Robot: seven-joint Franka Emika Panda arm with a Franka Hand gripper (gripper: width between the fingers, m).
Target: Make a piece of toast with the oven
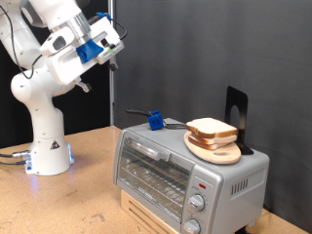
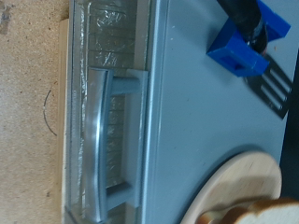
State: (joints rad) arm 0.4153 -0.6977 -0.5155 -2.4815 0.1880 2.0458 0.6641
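Note:
A stack of toast [image 1: 210, 128] slices lies on a round wooden board [image 1: 216, 149] on top of the oven [image 1: 166, 168], towards the exterior view's right. The oven's glass door is closed, with its handle [image 2: 116, 140] across the front. Two knobs [image 1: 199, 204] and a red mark [image 1: 202, 183] are on its front panel. In the wrist view the toast's edge [image 2: 258, 214] and the board [image 2: 241, 185] show at one corner. My gripper [image 1: 112, 46] hangs high above the table at the exterior view's upper left, well away from the oven, with nothing seen between its fingers. The fingers do not show in the wrist view.
A blue block [image 1: 154, 121] with a black fork-like tool [image 2: 273, 82] lies on the oven top beside the board. A black stand [image 1: 237, 107] rises behind the board. The oven sits on a wooden crate [image 1: 146, 213]. The arm's base [image 1: 47, 146] stands on the table at the exterior view's left.

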